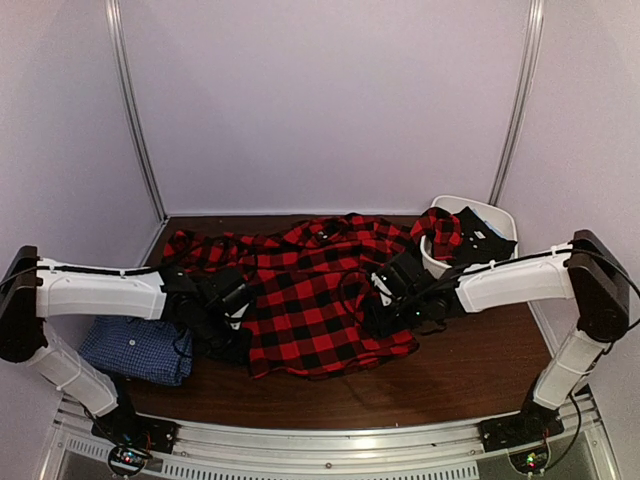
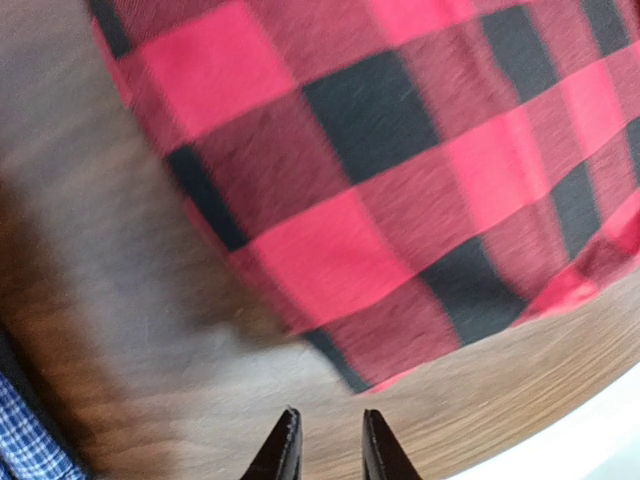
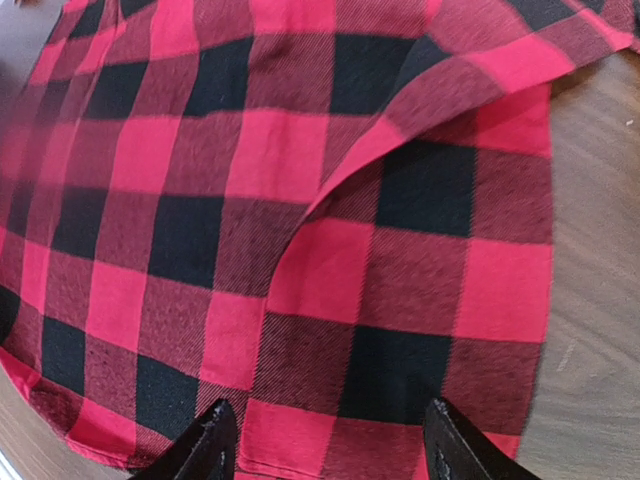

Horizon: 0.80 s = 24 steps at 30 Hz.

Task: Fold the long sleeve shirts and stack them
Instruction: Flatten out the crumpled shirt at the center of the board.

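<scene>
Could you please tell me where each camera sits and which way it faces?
Top external: above and behind, looking down at the brown wooden table, red-and-black plaid flannel shirt and folded blue fine-check shirt; both white arms show.
Left wrist: looking down past the left gripper at the plaid hem and wood.
Right wrist: looking down through the open right gripper at plaid.
Shared: all see the plaid shirt.

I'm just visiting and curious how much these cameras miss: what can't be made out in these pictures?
- Blue check shirt: in the top view the left arm covers its upper part; the left wrist view cuts it to a corner.
- Plaid shirt: in the top view the right arm covers one side edge; the left wrist view is blurred.
- White bin: in the top view heaped cloth hides its inside.
</scene>
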Tool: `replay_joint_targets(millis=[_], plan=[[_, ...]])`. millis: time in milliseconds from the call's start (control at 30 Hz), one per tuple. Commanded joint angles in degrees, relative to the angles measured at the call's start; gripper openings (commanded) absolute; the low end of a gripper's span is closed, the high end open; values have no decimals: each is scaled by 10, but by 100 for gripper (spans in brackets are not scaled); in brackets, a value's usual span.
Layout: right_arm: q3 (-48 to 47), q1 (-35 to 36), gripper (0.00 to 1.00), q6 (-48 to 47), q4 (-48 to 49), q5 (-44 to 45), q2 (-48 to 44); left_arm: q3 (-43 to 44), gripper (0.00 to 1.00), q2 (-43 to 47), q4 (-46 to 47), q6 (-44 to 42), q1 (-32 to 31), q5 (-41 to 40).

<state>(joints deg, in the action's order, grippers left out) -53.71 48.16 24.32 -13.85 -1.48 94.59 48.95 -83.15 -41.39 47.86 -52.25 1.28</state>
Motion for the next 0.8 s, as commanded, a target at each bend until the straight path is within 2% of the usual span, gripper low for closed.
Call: replay_joint_targets(millis=[0, 200, 367, 467, 767], plan=[[-2, 31, 64, 9, -2, 12, 20, 34, 23, -9, 78, 23, -2, 9], [-6, 66, 60, 8, -13, 42, 32, 100, 23, -105, 131, 3, -2, 17], [-13, 80, 58, 6, -20, 66, 54, 95, 21, -160, 154, -4, -1, 35], [-18, 83, 55, 5, -20, 72, 69, 71, 16, -160, 158, -1, -1, 45], [-34, 96, 43, 7, -37, 96, 88, -30, 16, -109, 160, 24, -2, 61]])
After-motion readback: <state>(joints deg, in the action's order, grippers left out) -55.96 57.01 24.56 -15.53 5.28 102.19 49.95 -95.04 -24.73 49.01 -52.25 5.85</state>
